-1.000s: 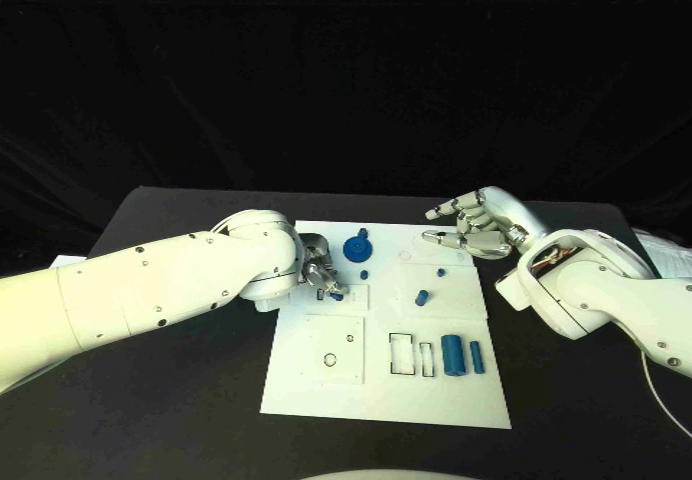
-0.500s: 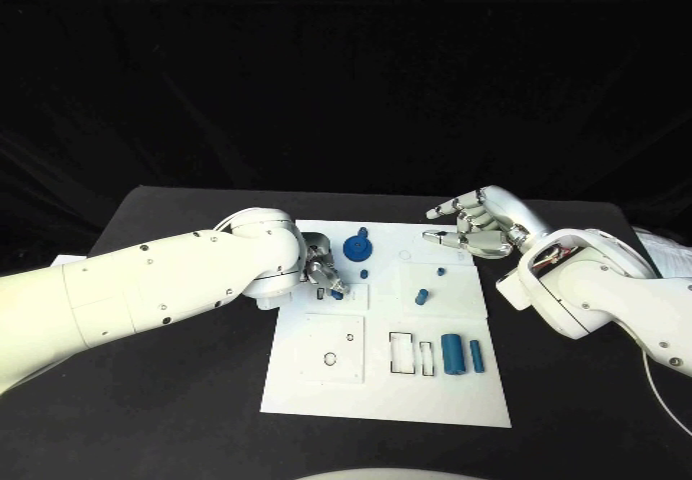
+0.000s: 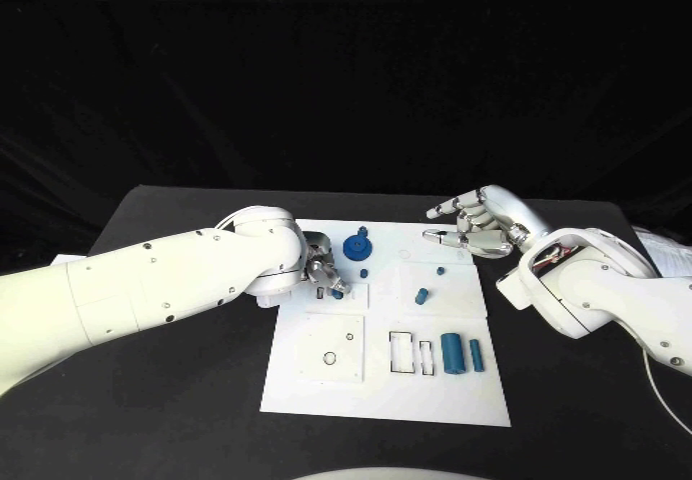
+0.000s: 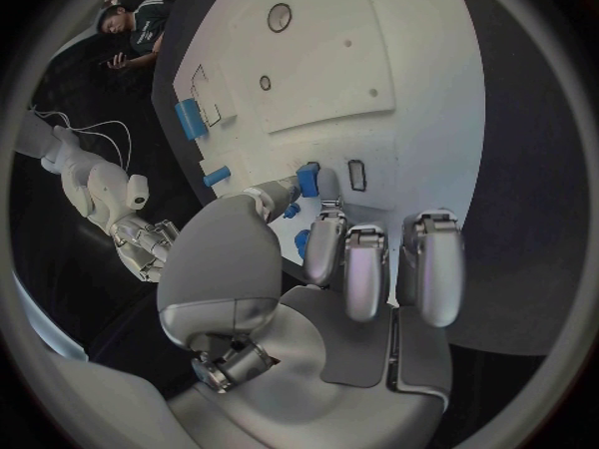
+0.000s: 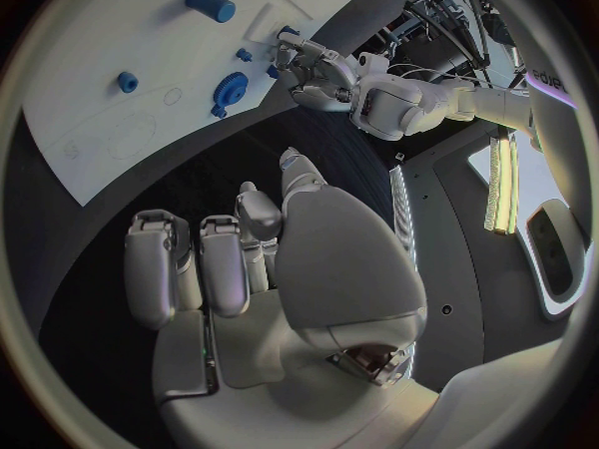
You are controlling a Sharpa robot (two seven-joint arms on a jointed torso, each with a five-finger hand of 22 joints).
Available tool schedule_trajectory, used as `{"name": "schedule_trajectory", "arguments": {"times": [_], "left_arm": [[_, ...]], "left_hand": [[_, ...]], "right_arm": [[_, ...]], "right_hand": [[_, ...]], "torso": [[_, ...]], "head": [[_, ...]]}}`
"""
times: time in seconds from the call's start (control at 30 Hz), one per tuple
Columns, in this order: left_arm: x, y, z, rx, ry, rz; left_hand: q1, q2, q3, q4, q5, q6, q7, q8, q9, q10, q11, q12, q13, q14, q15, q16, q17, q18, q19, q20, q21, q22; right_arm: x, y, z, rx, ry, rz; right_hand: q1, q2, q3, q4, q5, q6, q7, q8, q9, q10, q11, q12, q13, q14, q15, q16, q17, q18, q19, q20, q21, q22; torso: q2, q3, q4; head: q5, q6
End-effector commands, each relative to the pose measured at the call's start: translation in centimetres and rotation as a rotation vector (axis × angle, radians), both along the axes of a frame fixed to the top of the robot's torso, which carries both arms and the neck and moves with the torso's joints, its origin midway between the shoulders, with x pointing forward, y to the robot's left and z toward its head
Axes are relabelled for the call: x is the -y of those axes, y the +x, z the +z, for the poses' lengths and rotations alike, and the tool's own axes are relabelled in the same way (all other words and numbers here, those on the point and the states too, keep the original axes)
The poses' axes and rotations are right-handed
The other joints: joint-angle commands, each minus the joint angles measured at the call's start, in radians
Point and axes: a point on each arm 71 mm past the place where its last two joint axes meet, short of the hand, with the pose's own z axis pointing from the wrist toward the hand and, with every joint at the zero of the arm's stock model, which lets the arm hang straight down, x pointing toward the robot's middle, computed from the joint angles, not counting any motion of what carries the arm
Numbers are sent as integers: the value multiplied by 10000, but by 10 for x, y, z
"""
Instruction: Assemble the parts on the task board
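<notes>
The white task board (image 3: 387, 400) lies mid-table. My left hand (image 3: 319, 276) hovers low over its left part and pinches a small blue part (image 3: 336, 293) between thumb and finger. In the left wrist view the small blue part (image 4: 308, 180) hangs beside a narrow slot (image 4: 357, 175). My right hand (image 3: 476, 228) is raised over the board's far right corner, fingers apart and holding nothing. On the board I see a round blue part (image 3: 356, 247), small blue pegs (image 3: 421, 296) and two blue cylinders (image 3: 453, 354).
Outlined rectangular slots (image 3: 411, 353) and a round hole (image 3: 330, 358) mark the board's near half. Black table (image 3: 159, 400) surrounds the board on all sides. In the right wrist view, the board (image 5: 113, 30) with a blue cylinder (image 5: 210, 5) lies beyond the right hand's fingers (image 5: 206, 259).
The left hand has barely shifted and still pinches the small blue part. The right hand has stayed in place.
</notes>
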Motion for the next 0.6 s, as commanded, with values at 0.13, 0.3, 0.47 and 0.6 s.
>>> {"name": "schedule_trajectory", "arguments": {"times": [0.13,0.3,0.47,0.6], "left_arm": [[0,-4,-8,-504,637,33],[-1,-3,-8,-472,650,71],[-2,-2,-8,-422,684,102],[-3,-2,-8,-369,729,119]], "left_hand": [[-215,-16,-131,31,40,258,-173,-84,-54,105,-17,43,74,1052,-101,30,2627,-114,566,-88,53,1882],[-452,-15,-270,149,26,333,-178,-113,-126,131,-20,70,111,1052,-104,30,2627,-120,581,-91,66,1907],[-920,-160,-747,439,-73,471,-176,-117,-209,175,-16,117,172,1052,-95,30,2627,-129,605,-89,87,1948],[-1208,-229,-1418,693,-96,563,-193,-122,-282,215,-25,160,232,1052,-102,30,2627,-137,625,-89,103,1982]], "right_arm": [[-1,-1,0,-5,-114,104],[-1,-1,0,-2,-114,101],[-1,-1,0,-5,-119,97],[0,-1,0,1,-121,111]], "right_hand": [[39,8,-58,-7,52,71,19,10,10,-71,11,-44,-15,487,-76,-66,-12,103,-60,-28,-69,357],[22,8,-72,3,65,76,18,11,11,-71,10,-46,-19,488,-77,-65,-7,104,-63,-29,-74,351],[-24,3,-113,29,78,81,16,9,10,-83,10,-74,-47,476,-78,-106,-65,115,-97,-31,-104,303],[-84,-27,-185,60,80,79,14,3,7,-92,10,-95,-71,471,-79,-133,-93,121,-113,-33,-124,278]], "torso": [[-1,-4,4],[0,-1,9],[0,-4,9],[-2,-7,8]], "head": [[-5,-3],[-19,1],[-19,20],[-7,16]]}}
